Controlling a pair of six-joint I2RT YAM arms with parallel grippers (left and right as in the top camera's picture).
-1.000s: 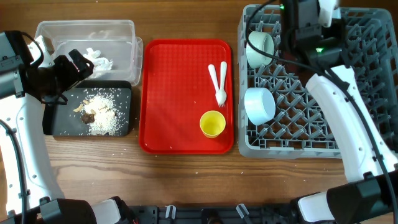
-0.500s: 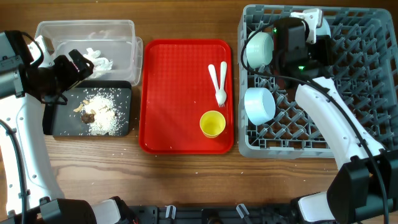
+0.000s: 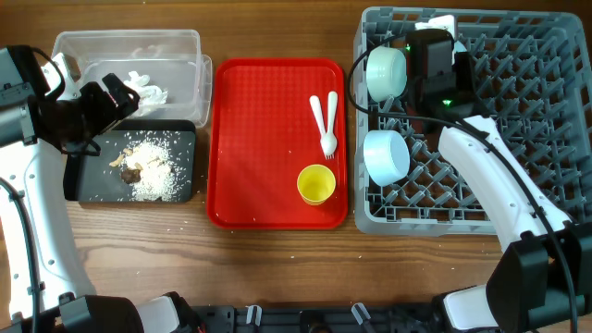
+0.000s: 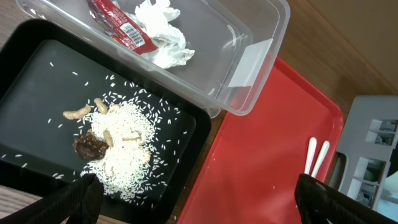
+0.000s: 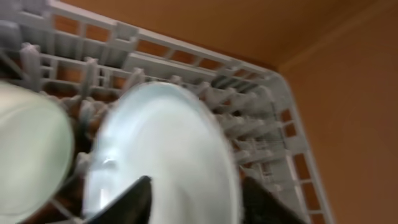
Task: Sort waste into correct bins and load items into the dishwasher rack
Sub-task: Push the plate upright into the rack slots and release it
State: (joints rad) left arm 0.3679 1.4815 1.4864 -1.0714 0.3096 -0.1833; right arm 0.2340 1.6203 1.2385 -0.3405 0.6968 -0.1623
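A: "What's done?"
B: "We see paper [image 4: 165, 34] in tub [image 4: 261, 37], scraps [image 4: 90, 146] in black tray [image 4: 31, 74], and bowls [image 3: 387, 72] and plate [image 5: 161, 155] in rack [image 3: 555, 55]. To load: cup [image 3: 316, 184], cutlery [image 3: 326, 134] on red tray [image 3: 259, 139]."
A: "Jaws?"
B: "We see left gripper [image 4: 199, 199] spread, empty; right gripper [image 5: 196, 193] at plate, can't tell."

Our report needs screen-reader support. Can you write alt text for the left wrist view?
A black tray holds rice and brown scraps; beside it a clear tub holds a wrapper and white paper. A red tray lies to the right.
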